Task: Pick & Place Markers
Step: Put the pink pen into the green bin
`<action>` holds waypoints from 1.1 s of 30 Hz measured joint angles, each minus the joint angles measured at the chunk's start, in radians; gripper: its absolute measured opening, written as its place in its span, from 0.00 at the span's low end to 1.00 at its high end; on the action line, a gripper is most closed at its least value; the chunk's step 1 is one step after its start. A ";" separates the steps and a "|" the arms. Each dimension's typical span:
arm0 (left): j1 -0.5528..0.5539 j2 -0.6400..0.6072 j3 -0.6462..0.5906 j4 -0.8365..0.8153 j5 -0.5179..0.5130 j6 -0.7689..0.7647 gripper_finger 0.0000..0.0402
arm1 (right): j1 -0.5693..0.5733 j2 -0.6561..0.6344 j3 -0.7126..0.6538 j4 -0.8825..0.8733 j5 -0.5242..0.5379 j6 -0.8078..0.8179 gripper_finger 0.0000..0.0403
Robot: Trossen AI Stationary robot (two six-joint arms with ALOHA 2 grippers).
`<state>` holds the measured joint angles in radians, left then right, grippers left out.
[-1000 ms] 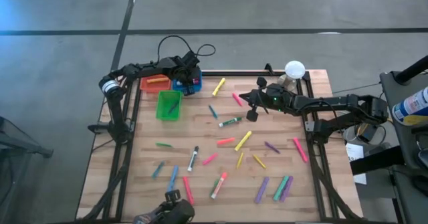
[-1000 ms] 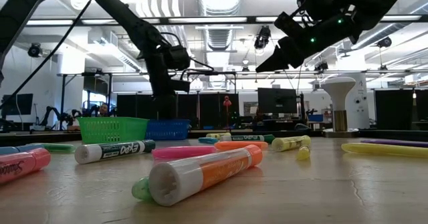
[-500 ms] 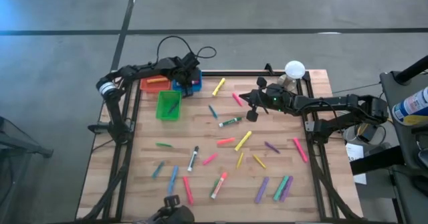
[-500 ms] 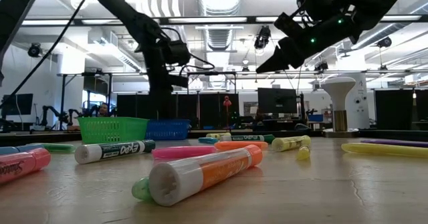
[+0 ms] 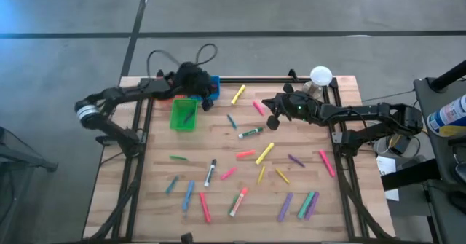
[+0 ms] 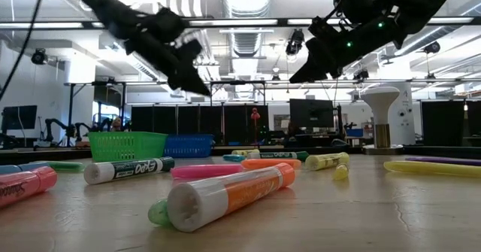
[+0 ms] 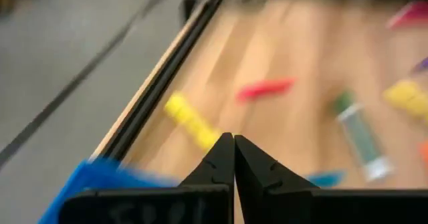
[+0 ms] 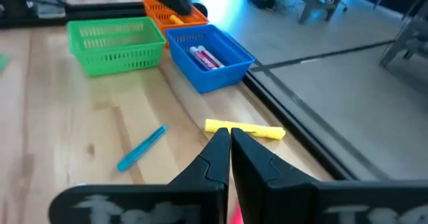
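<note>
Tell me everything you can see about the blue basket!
The blue basket is a small rectangular bin that looks like plastic, with slotted mesh walls and an open top. It stands upright on the wooden table near its back edge, close to the black rail. A green basket sits beside it and an orange one just to its left. Inside lie a couple of markers, pink or red with white. A yellow marker lies on the table nearby, not touching it.
</note>
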<state>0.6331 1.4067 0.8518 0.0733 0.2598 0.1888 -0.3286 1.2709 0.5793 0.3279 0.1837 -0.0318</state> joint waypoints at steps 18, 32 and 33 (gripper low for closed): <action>-0.002 -0.147 -0.514 0.788 0.031 -0.208 0.00 | -0.062 0.155 0.002 -0.041 0.046 0.246 0.27; -0.004 -0.138 -0.514 0.776 0.030 -0.215 0.00 | -0.128 0.382 0.204 -0.263 -0.062 0.306 0.45; -0.005 -0.138 -0.514 0.776 0.030 -0.215 0.00 | -0.130 0.397 0.213 -0.289 -0.063 0.317 0.45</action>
<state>0.6285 1.2690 0.3378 0.8494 0.2897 -0.0257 -0.4582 1.6674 0.7927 0.0385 0.1205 0.2849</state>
